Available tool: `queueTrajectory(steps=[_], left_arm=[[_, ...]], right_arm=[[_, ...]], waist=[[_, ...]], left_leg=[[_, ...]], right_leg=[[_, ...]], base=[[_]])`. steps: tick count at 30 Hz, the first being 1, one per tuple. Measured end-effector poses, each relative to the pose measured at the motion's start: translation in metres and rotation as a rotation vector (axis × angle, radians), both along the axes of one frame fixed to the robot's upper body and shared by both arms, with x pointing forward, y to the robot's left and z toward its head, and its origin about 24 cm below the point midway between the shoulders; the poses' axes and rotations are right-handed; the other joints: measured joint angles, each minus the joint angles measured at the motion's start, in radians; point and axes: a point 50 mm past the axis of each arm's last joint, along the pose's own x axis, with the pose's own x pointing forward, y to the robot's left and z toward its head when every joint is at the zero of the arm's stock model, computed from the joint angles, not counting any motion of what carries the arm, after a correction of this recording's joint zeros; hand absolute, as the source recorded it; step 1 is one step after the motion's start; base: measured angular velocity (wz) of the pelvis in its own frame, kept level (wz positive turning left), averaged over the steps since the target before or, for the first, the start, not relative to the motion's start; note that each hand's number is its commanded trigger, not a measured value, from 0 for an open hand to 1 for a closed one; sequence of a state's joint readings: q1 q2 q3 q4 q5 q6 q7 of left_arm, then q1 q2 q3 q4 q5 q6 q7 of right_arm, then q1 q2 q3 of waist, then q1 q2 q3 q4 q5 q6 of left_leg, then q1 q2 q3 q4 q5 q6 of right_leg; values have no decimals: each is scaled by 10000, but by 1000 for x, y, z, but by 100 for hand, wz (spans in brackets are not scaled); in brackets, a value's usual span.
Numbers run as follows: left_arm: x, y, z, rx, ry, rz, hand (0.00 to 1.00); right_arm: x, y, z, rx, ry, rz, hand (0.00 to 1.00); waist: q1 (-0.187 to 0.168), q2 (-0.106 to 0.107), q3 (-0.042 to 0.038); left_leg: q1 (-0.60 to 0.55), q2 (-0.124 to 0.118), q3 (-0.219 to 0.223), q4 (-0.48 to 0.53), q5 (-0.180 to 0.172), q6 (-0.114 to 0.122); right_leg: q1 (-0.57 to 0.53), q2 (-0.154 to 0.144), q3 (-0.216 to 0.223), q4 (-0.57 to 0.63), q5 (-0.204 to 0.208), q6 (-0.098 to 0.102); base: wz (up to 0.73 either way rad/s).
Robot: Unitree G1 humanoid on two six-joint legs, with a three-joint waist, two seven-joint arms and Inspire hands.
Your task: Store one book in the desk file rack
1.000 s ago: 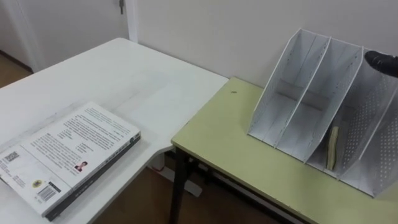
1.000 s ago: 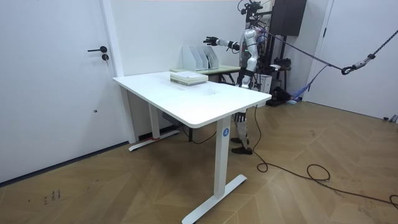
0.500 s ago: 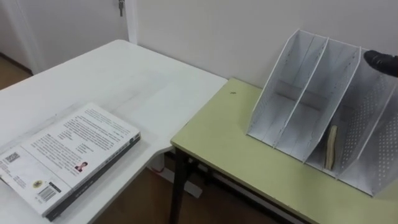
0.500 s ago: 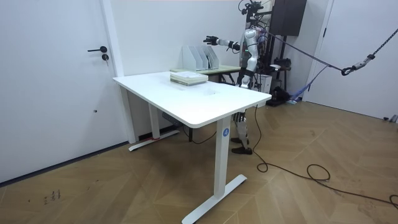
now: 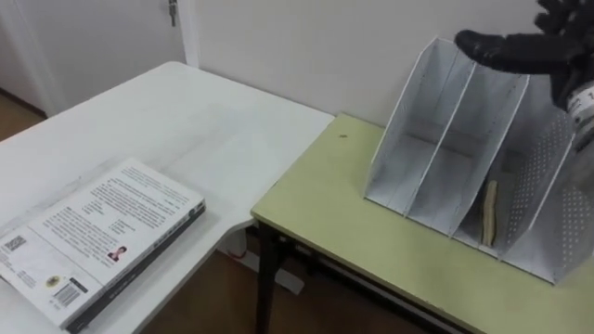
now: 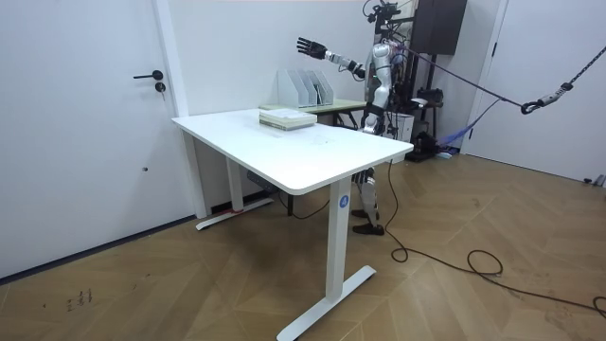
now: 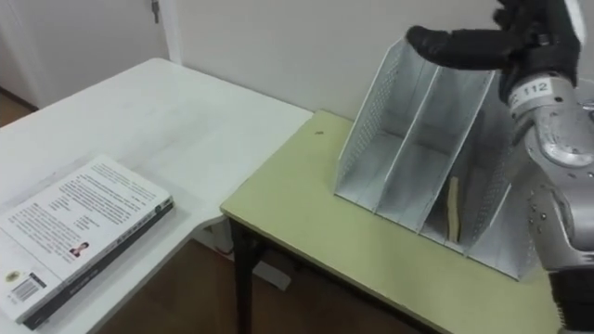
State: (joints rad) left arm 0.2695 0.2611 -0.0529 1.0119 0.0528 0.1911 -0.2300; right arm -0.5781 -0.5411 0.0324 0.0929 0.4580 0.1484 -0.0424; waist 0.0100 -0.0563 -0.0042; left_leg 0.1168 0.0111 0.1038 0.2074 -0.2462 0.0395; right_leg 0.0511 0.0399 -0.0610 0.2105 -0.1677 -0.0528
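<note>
Room read as an office: white desk (image 6: 294, 156), mesh file rack (image 5: 436, 139) on green table (image 5: 353, 223), parquet floor (image 6: 189, 294).

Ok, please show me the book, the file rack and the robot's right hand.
book (image 5: 102, 234), left eye view, its cover.
file rack (image 5: 416, 148), left eye view, its left compartment.
right hand (image 5: 506, 49), left eye view, a finger.

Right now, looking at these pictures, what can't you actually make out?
- Right hand: its fingers partly cut by the left eye view's top edge.
- File rack: right end cut by that view's right edge.
- Thin tan thing in the rack: too small to identify.
- Book: corner cut by the left edge; print too small.
</note>
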Motion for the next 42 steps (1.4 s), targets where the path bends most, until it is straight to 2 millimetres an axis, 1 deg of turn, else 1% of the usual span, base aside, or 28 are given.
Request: queueTrajectory(steps=[1, 3, 6, 10, 12, 13, 15, 16, 19, 20, 21, 22, 24, 25, 27, 28, 29, 30, 31, 32, 33, 34, 36, 38, 39, 40, 41, 42], left_arm=[[1, 0, 0, -2, -2, -52, 0], [1, 1, 0, 24, -12, -114, 0], [3, 1, 0, -15, -14, -190, 0], [5, -3, -1, -223, 90, -465, 0], [8, -1, 0, -260, 138, -516, 0], [8, 0, 0, -284, 157, -519, 0], [10, 3, 1, -338, 181, -541, 0], [11, 3, 1, -345, 171, -553, 0], [14, 1, 1, -425, 245, -831, 0], [17, 1, 0, -456, 315, -902, 0], [21, 1, 0, -478, 275, -912, 0], [22, 1, 0, -476, 254, -918, 0], [22, 0, 0, -476, 328, -895, 0], [21, 0, 0, -478, 348, -891, 0], [22, -3, -1, -408, 368, -995, 0], [23, -4, -2, -392, 381, -992, 0], [21, -7, -4, -389, 454, -953, 0], [18, -12, -5, -492, 502, -919, 0], [17, -15, -6, -540, 525, -920, 0], [12, -20, -8, -582, 604, -864, 0], [10, -24, -9, -643, 629, -817, 0], [9, -26, -9, -661, 661, -799, 0], [1, -26, -9, -570, 767, -753, 0], [-2, -26, -9, -544, 751, -777, 0], [-4, -26, -9, -532, 803, -813, 0], [-6, -26, -9, -502, 866, -880, 0], [-10, -25, -9, -466, 943, -783, 0], [-12, -22, -8, -379, 957, -722, 0]], right_arm=[[-2, 5, -1, -250, 10, 319, 0], [-15, 24, -13, -1005, 216, 1833, 0], [-26, 43, -27, -1177, 763, 3736, 0], [-31, 65, -35, -1518, 1174, 5592, 0], [-36, 80, -44, -1786, 1580, 6854, 0], [-37, 83, -46, -1865, 1696, 7176, 0], [-42, 93, -56, -2180, 2205, 8263, 0], [-44, 94, -59, -2226, 2337, 8491, 0], [-54, 103, -83, -2286, 3283, 9636, 0], [-58, 105, -96, -2186, 3778, 9945, 0], [-64, 101, -110, -1993, 4403, 10114, 0], [-66, 99, -118, -1902, 4742, 10161, 0], [-77, 90, -155, -1324, 6255, 9936, 0], [-80, 87, -165, -1196, 6677, 9782, 0], [-96, 74, -209, -601, 8454, 8961, 0], [-102, 70, -221, -586, 8912, 8648, 0], [-118, 62, -246, -664, 9955, 7904, 0], [-137, 54, -272, -851, 11165, 7192, 0], [-147, 50, -284, -994, 11759, 6851, 0], [-166, 41, -304, -1249, 12859, 6175, 0], [-183, 32, -319, -1500, 13767, 5567, 0], [-191, 27, -325, -1478, 14129, 5249, 0], [-218, 11, -348, -849, 15358, 3703, 0], [-231, 3, -356, -813, 15830, 2763, 0], [-236, -1, -359, -784, 15938, 2260, 0], [-239, -4, -360, -665, 15973, 1969, 0], [-247, -8, -363, -499, 16062, 1472, 0], [-254, -12, -365, -219, 16142, 909, 0]], waist=[[38, -14, -5], [181, -77, -4], [283, -181, 9], [486, -195, 5], [526, -191, 8], [544, -197, 5], [756, -212, 12], [791, -221, 16], [883, -240, 29], [991, -236, 32], [1087, -242, 36], [1105, -244, 38], [1219, -161, 91], [1258, -132, 84], [1258, -38, 117], [1255, -10, 112], [1262, 41, 91], [1268, 129, 63], [1262, 183, 69], [1252, 282, 69], [1234, 306, 31], [1200, 333, 25], [970, 402, 34], [877, 405, 51], [770, 363, 70], [754, 397, 78], [707, 389, 56], [693, 382, 58]], left_leg=[[2, 0, 3, 1, 0, 0], [-20, 1, 5, -10, 0, 0], [-38, -1, -4, -31, 0, 1], [-32, 7, -3, -87, -2, -1], [-34, 13, -82, -81, -3, -4], [-28, 18, -85, -77, -3, -5], [29, 26, -93, -69, -9, -15], [28, 24, -114, -71, -11, -16], [-69, -3, -260, -52, -11, -15], [-130, -6, -282, -13, -12, -14], [-217, -12, -348, 51, -15, -12], [-257, -20, -393, 75, -15, -12], [-186, -27, -430, 95, -15, -12], [-176, -26, -433, 96, -15, -12], [-238, -34, -475, 145, -15, -11], [-268, -41, -515, 156, -17, -9], [-292, -58, -571, 161, -17, -9], [-279, -66, -571, 160, -20, -4], [-273, -71, -573, 160, -20, -3], [-277, -82, -573, 161, -19, -1], [-307, -91, -575, 177, -18, 1], [-327, -97, -594, 189, -18, 1], [-318, -93, -643, 245, -17, -2], [-320, -90, -679, 276, -15, -5], [-324, -97, -722, 280, -15, -5], [-324, -104, -744, 281, -15, -5], [-307, -108, -745, 285, -15, -5], [-265, -117, -777, 279, -15, -5]], right_leg=[[11, 0, 1, -18, 11, 1], [9, -15, -29, -43, 15, 5], [-3, -31, -84, -45, 16, 8], [13, -22, -111, -30, 19, 8], [58, -32, -249, -44, 28, -4], [74, -32, -251, -45, 29, -6], [145, -29, -269, -63, 29, -7], [162, -34, -304, -65, 30, -6], [167, -81, -486, -57, 34, 1], [141, -88, -517, -60, 34, 2], [110, -100, -533, -63, 36, 5], [93, -109, -551, -61, 36, 5], [188, -109, -541, -82, 42, 9], [198, -108, -541, -78, 41, 8], [167, -124, -601, -68, 42, 9], [162, -133, -653, -72, 42, 9], [165, -155, -763, -76, 41, 11], [183, -160, -745, -93, 40, 11], [193, -165, -751, -96, 39, 13], [193, -177, -758, -103, 38, 15], [176, -191, -751, -104, 32, 23], [178, -197, -767, -126, 28, 26], [313, -186, -862, -254, 31, 26], [327, -185, -878, -251, 25, 18], [333, -184, -881, -253, 18, 22], [343, -183, -881, -255, 11, 28], [359, -184, -878, -259, 3, 35], [421, -185, -887, -323, -5, 43]], base=[[0], [0], [0], [0], [7], [9], [5], [11], [17], [11], [13], [16], [7], [0], [6], [14], [11], [7], [0], [0], [0], [9], [14], [9], [8], [7], [6], [7]])
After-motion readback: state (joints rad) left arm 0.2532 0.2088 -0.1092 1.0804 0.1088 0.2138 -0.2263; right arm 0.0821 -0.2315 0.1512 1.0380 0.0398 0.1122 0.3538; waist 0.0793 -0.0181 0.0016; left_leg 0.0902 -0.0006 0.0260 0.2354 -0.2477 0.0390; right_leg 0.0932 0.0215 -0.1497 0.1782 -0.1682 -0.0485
